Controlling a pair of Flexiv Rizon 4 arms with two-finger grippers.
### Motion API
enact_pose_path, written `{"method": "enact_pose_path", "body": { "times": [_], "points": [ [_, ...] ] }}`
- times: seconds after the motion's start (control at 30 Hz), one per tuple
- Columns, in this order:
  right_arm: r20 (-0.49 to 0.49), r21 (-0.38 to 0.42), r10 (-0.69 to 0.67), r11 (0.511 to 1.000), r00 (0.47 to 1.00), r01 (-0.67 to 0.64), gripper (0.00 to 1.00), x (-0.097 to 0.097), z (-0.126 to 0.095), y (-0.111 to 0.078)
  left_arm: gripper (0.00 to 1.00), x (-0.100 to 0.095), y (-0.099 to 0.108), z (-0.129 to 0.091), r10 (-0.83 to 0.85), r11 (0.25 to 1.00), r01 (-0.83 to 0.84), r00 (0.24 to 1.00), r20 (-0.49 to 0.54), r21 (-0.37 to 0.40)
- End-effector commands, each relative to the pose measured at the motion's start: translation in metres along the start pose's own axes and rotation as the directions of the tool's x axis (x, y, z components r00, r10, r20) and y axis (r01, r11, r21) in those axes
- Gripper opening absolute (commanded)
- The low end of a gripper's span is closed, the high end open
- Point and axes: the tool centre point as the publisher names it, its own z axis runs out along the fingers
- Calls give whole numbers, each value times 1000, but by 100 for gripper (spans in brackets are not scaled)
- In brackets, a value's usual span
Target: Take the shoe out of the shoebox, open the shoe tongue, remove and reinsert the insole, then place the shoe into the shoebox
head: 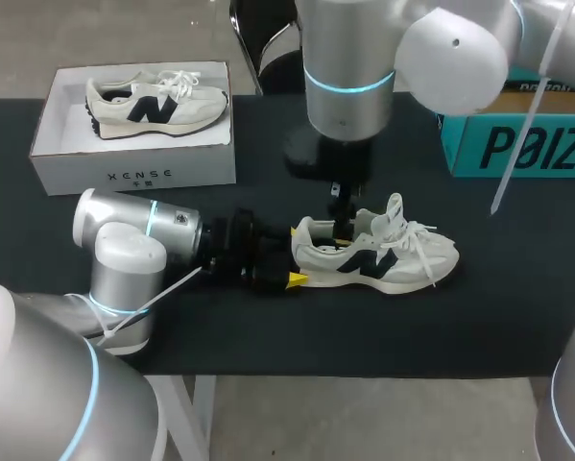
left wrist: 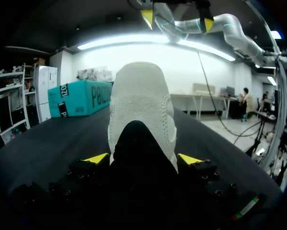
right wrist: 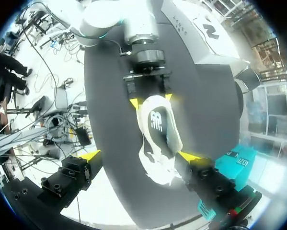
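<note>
A cream and black shoe (head: 378, 257) lies on its sole on the black table, toe to the right, laces loose. My left gripper (head: 289, 257) lies flat on the table at its heel. In the left wrist view the heel (left wrist: 141, 105) fills the gap between the yellow fingertips (left wrist: 96, 158), which touch it on both sides. My right gripper (right wrist: 141, 156) hangs open above the shoe (right wrist: 157, 139), with its dark insole (right wrist: 155, 120) showing inside. The white shoebox (head: 133, 173) at the back left holds a second shoe (head: 157, 104).
A teal box (head: 517, 144) stands at the table's back right, behind the shoe. The right arm's thick body (head: 349, 67) rises over the table's middle. The table's front edge runs close in front of my left arm (head: 124, 259).
</note>
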Motion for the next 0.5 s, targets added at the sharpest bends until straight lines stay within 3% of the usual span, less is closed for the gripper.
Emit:
{"method": "enact_pose_path", "body": {
  "times": [0.03, 0.07, 0.1, 0.13, 0.17, 0.33, 0.5],
  "points": [
    [1, 88, 163, 983, 987, -163, 100, -3, 3, 5, 0, 0, 3, 0, 0, 1000, 0, 1000, 0, 0],
    [2, 77, 181, 981, 983, -181, 100, -4, 4, 5, 0, 0, 3, 0, 0, 1000, 0, 1000, 0, 0],
    [8, 96, 209, 973, 978, -209, 87, -5, 7, 4, 0, 0, 3, 0, 0, 1000, 0, 1000, 0, 0],
    [-4, 119, 236, 965, 972, -234, 38, -7, 10, 3, 0, 0, 3, 0, 0, 1000, 0, 1000, 0, 0],
    [-19, 116, 251, 962, 968, -247, 0, -9, 13, 3, 0, 0, 3, 0, 0, 1000, 0, 1000, 0, 0],
    [-72, 126, 238, 966, 969, -228, 0, -13, 28, 11, 0, 0, 3, 0, 0, 1000, 0, 1000, 0, 0],
    [-77, 20, 62, 998, 995, -61, 0, -15, 35, 21, 0, 0, 3, 0, 0, 1000, 0, 1000, 0, 0]
  ]
}}
